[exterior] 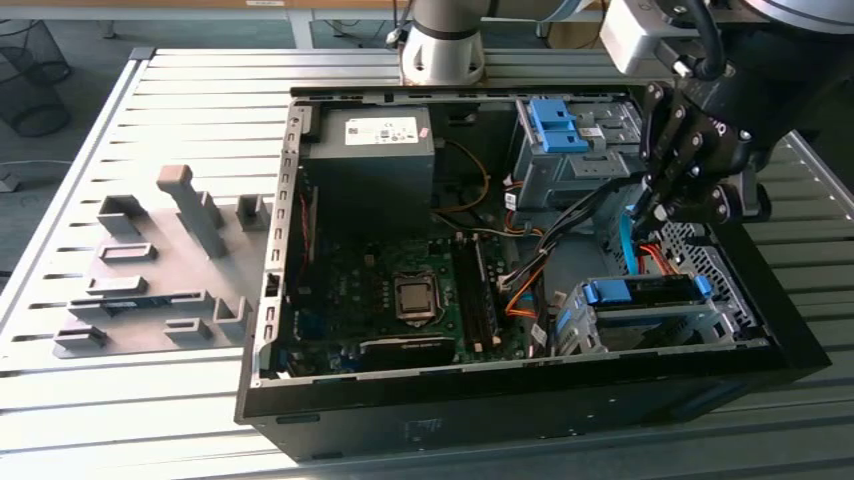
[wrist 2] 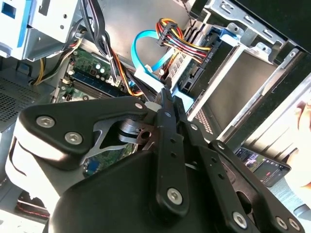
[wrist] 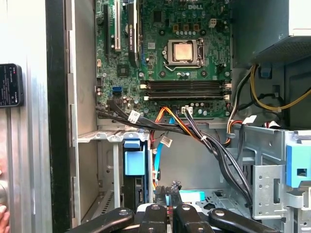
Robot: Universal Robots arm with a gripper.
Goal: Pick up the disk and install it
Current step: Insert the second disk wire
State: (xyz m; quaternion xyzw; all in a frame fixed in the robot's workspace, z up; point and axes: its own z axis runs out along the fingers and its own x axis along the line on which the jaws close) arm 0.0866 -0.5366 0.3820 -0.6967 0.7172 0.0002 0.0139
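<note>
The disk [exterior: 642,292], a drive with a blue plastic handle, sits inside the metal drive cage [exterior: 601,325] at the near right corner of the open computer case. In the first wrist view its blue handle [wrist: 135,158] shows in the cage slot, with coloured cables running past. My gripper [exterior: 643,215] hangs inside the case above and a little behind that cage. Its black fingers [wrist 2: 164,104] are shut together with nothing between them. The fingertips are close to a light blue data cable [wrist 2: 146,53], and the gripper [wrist: 167,194] stays apart from the disk.
A grey power supply box [exterior: 374,150] fills the case's far left, with the motherboard [exterior: 400,290] below it. A second cage holds a blue bracket [exterior: 554,125]. Grey fixtures [exterior: 160,260] stand on the slatted table. A phone [wrist: 9,85] and a person's hand [wrist 2: 303,126] lie outside the case.
</note>
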